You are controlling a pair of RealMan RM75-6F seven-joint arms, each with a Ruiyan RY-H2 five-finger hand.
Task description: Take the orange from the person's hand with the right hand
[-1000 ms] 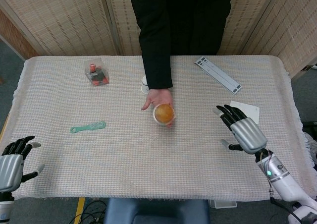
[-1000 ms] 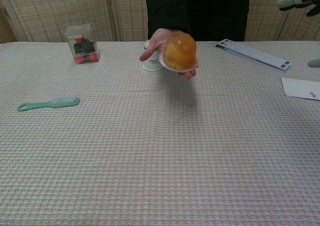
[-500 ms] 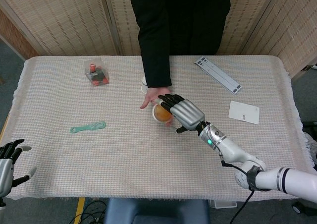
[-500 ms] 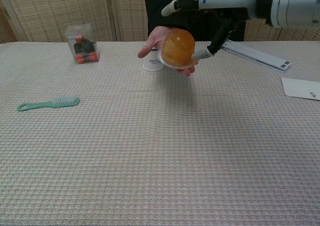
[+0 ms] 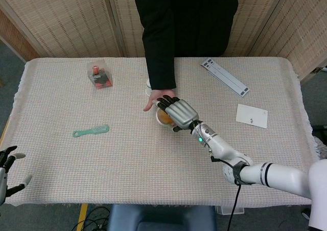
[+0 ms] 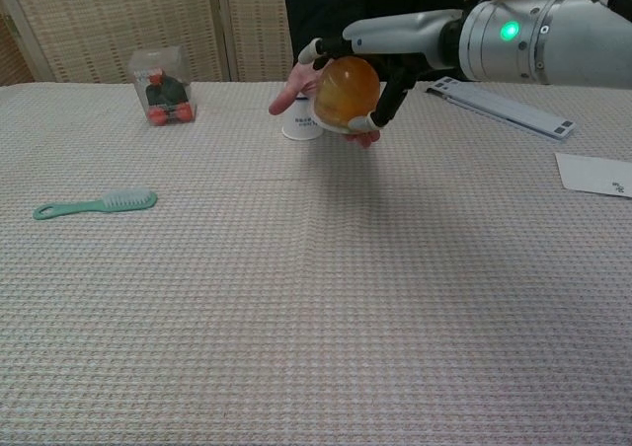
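The orange sits on a white dish in the person's hand, held above the table's middle. My right hand lies over the top of the orange, fingers stretched across it and thumb down its right side. The fingers are spread and do not clearly grip; the orange still rests on the person's palm. My left hand hangs at the table's near left corner, fingers apart and holding nothing; the chest view does not show it.
A white cup stands just behind the person's hand. A green comb lies at the left, and a clear toy box at the back left. A grey strip and white card lie to the right.
My right hand swept in from the right side of the table and now covers the orange, further over it than half a second ago. My left hand barely moved.
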